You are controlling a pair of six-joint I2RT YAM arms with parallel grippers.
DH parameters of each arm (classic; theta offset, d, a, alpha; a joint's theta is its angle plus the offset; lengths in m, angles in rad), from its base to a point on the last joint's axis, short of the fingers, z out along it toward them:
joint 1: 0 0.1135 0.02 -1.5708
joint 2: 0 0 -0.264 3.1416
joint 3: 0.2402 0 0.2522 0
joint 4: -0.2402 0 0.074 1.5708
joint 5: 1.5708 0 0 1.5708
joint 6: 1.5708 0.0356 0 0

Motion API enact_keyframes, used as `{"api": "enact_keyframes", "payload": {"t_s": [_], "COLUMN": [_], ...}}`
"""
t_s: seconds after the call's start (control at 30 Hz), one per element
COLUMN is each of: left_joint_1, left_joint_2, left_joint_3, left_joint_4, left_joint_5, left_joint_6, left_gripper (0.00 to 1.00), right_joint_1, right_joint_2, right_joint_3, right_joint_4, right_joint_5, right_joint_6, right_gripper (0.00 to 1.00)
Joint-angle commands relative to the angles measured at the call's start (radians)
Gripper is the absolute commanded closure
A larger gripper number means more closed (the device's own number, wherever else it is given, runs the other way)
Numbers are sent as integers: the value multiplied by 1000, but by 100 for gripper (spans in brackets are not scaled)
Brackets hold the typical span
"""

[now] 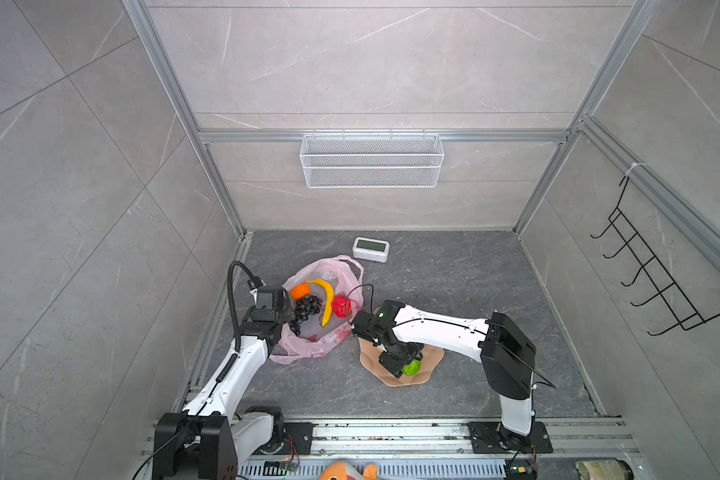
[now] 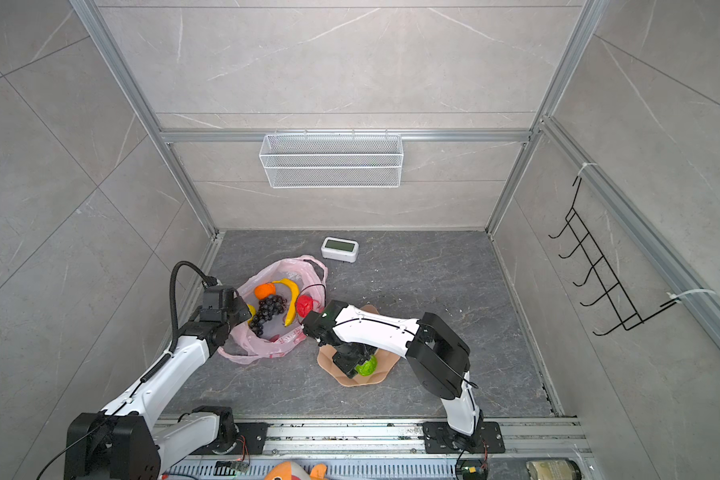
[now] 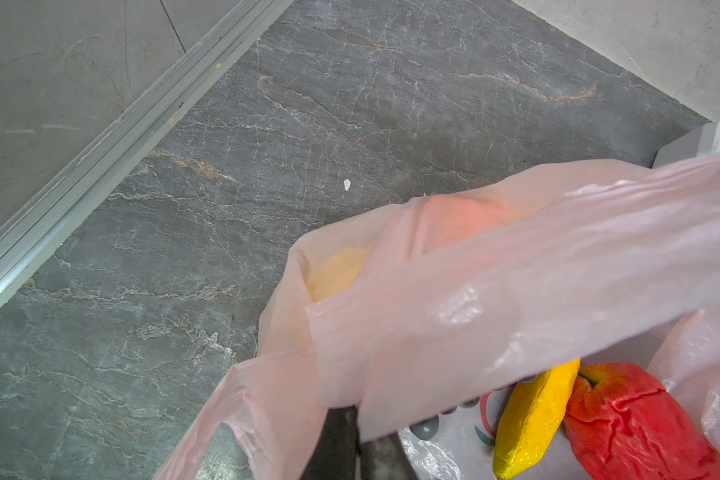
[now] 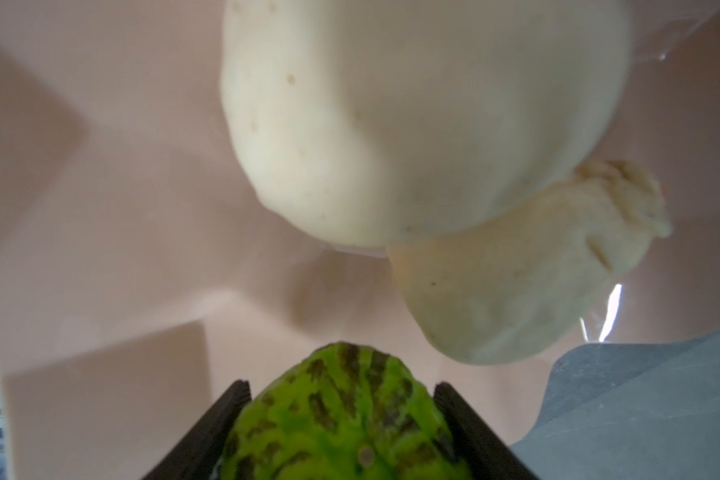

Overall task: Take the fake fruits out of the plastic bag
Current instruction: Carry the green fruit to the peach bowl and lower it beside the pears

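The pink plastic bag (image 1: 308,340) (image 2: 262,349) lies open on the floor. Inside it show a banana (image 1: 328,299), a dark grape bunch (image 1: 306,309), an orange (image 1: 299,291), a red apple (image 1: 341,306) and a lemon (image 2: 251,311). My left gripper (image 1: 287,311) (image 3: 356,411) is shut on the bag's left rim. My right gripper (image 1: 404,365) (image 4: 341,386) is shut on the green bumpy fruit (image 4: 341,419) (image 1: 411,368), low inside the peach bowl (image 1: 391,376). Two beige lumps (image 4: 391,124) (image 4: 516,291) lie in the bowl just beyond it.
A white clock-like device (image 1: 371,248) sits behind the bag. A wire basket (image 1: 371,160) hangs on the back wall and a black hook rack (image 1: 657,270) on the right wall. An orange plush toy (image 1: 346,471) and a jar (image 1: 603,469) lie along the front rail.
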Motion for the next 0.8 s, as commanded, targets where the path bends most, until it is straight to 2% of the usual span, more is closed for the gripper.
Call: {"api": "enact_keyframes", "payload": {"t_s": [0.0,0.47,0.77], "left_joint_1": [-2,-1,-1], "left_joint_2": [4,2,1], "left_joint_3": [-3,-3,-4], "left_joint_4": [11,10,10], "left_joint_5": [-11,-12,-14], "left_joint_6": [23,22,23], "left_gripper": [100,100,100], "right_joint_1": [8,21,23], "right_joint_2": [29,47,25], "right_joint_3": [10,-4,10], "right_joint_4": [-48,-38,-24], "right_joint_5": [45,46,28], "right_joint_6": [-20,-20,-11], "right_gripper": [30,25,26]}}
